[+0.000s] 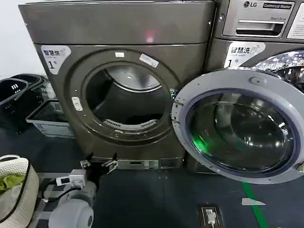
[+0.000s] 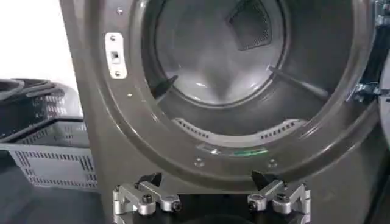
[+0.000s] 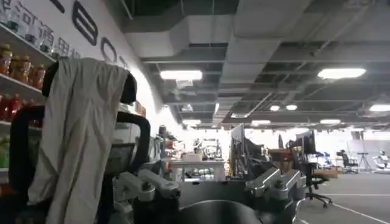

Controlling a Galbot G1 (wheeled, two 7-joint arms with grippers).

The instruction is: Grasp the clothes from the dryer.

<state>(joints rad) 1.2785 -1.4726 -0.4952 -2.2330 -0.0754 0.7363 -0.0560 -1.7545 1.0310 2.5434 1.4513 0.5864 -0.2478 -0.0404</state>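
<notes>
I saw a pretend laundry shop set up inside a big work hall. Two big machines stood side by side: a grey dryer (image 1: 118,85) with its round door (image 1: 240,126) swung open, and a second machine (image 1: 259,33) with number stickers. Plastic laundry baskets (image 1: 47,118) sat on the dark floor (image 1: 156,199) beside them. Looking the other way, I saw shelves of bottles (image 3: 18,67), office chairs (image 3: 314,176), screens and long ceiling lights (image 3: 181,75).

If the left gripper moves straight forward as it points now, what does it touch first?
Probably the dryer's lower door rim. The left gripper, open, sits just below the drum opening, though depth is unclear.
</notes>
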